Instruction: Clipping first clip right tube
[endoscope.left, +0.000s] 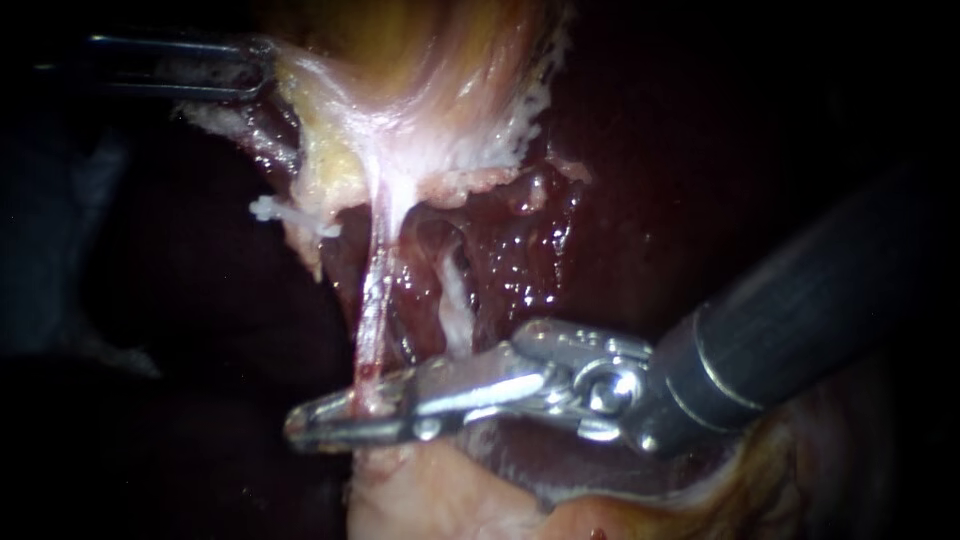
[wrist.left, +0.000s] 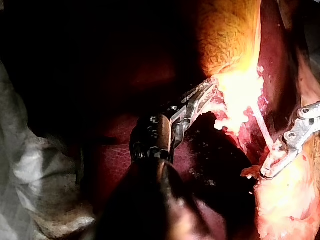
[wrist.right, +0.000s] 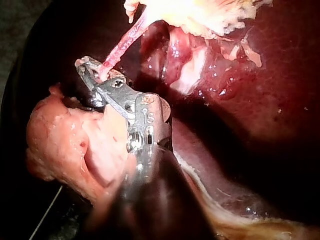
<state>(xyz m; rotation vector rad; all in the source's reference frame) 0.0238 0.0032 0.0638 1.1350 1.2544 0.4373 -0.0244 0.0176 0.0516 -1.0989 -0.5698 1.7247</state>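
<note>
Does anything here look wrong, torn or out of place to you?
Nothing looks spilled or broken. The right instrument sits on the pink tube, the right tube the task names; the whitish strand beside it is bare. The left instrument holds the gallbladder taut.

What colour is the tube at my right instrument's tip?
Pinkish red tube, clearest in the right wrist view.
</note>
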